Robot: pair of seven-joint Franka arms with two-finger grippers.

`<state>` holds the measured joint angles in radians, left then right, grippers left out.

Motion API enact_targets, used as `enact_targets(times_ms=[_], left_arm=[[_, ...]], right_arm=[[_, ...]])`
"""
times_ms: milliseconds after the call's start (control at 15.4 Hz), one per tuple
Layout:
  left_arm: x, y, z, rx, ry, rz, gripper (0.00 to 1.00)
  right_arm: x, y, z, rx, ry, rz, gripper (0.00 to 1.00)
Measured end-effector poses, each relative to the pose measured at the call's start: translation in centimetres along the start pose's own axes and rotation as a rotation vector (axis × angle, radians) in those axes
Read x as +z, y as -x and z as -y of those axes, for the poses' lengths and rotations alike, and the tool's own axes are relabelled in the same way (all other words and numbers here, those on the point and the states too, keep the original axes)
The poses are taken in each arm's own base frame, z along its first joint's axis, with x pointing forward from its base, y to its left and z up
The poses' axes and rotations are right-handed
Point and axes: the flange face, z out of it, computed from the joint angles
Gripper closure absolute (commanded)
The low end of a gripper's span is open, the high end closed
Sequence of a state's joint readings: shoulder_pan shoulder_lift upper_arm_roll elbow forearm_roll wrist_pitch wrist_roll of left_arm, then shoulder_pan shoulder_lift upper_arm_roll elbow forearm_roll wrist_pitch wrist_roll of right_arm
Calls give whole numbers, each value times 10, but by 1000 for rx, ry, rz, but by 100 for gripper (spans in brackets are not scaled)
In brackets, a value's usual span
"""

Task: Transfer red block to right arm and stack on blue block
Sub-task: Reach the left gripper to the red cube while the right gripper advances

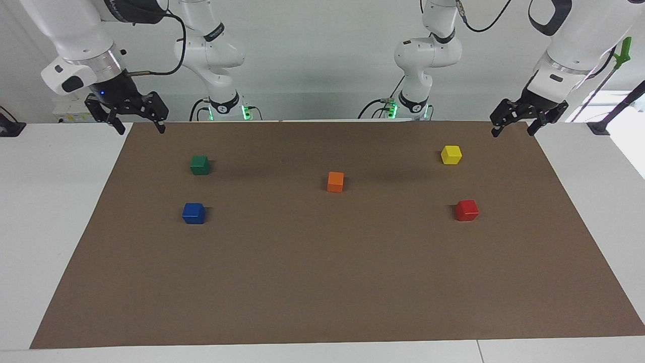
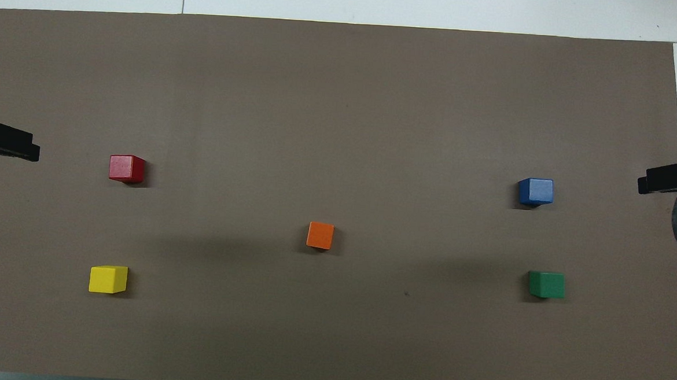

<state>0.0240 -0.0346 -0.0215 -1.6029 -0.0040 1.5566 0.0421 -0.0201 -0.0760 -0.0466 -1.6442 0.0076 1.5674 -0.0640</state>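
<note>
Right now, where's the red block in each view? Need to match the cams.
Facing view: red block lies at the picture's right, farther from the robots than the yellow block.
Overhead view: red block lies at the picture's left, above the yellow block.
Shared landmark: the central orange block.

I see my right gripper (image 1: 137,121) hanging raised at the right arm's end, fingers spread wide, empty, blue light lit. My left gripper (image 1: 519,124) hangs likewise at the left arm's end, fingers apart, empty. Both arms wait.
</note>
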Motion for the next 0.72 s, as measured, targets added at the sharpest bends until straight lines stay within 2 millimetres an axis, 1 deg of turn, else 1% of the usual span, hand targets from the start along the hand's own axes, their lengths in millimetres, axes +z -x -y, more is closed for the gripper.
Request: enact_targets(times_ms=[520,715], left_arm=[[2,2,0,-2,1,17,0],[1,1,2,-29,1,10,0]], right_arm=[[0,0,-2,2,0,0,0],[2,0,-3,-7,-1,4,0]])
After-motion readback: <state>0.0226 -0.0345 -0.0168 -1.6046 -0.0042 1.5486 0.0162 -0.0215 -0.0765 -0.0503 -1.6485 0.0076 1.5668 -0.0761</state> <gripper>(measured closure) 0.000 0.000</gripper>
